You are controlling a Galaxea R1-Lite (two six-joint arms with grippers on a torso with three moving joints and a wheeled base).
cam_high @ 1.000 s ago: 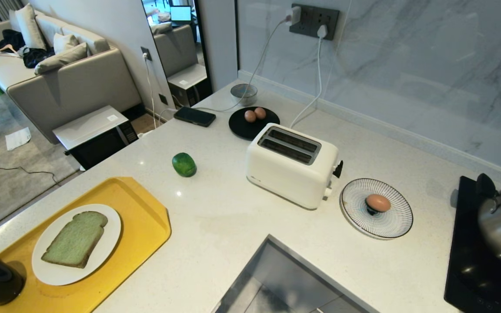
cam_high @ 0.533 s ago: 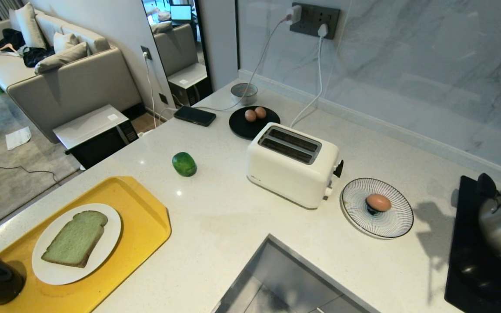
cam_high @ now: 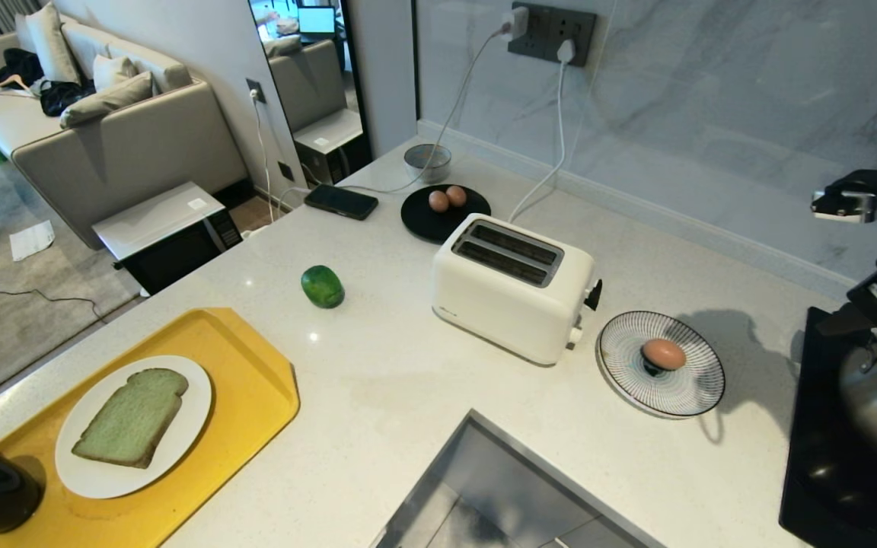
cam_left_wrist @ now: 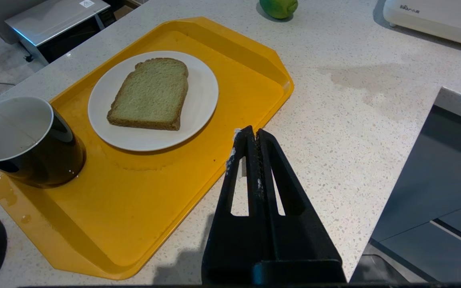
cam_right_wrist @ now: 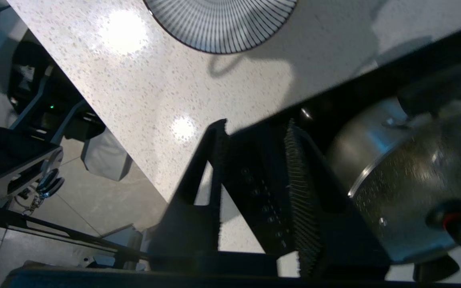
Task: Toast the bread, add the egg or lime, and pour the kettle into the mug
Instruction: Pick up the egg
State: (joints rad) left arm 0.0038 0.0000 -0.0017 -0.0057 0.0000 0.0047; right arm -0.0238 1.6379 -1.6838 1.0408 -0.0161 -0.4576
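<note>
Toaster (cam_high: 513, 287): the landmark.
Striped plate (cam_high: 693, 377): right of it, bearing an egg (cam_high: 663, 354).
Steel pot (cam_high: 876, 403): farther right, under the right gripper (cam_right_wrist: 254, 128), jaws apart, empty.
Left gripper (cam_left_wrist: 252, 134): fingers together, beside the yellow tray (cam_left_wrist: 142, 192).

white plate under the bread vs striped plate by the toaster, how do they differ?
The white plate is plain; the striped plate has fine dark radial lines. The white plate sits on the yellow tray and carries the bread; the striped plate sits on the counter and carries an egg. Both are round.
</note>
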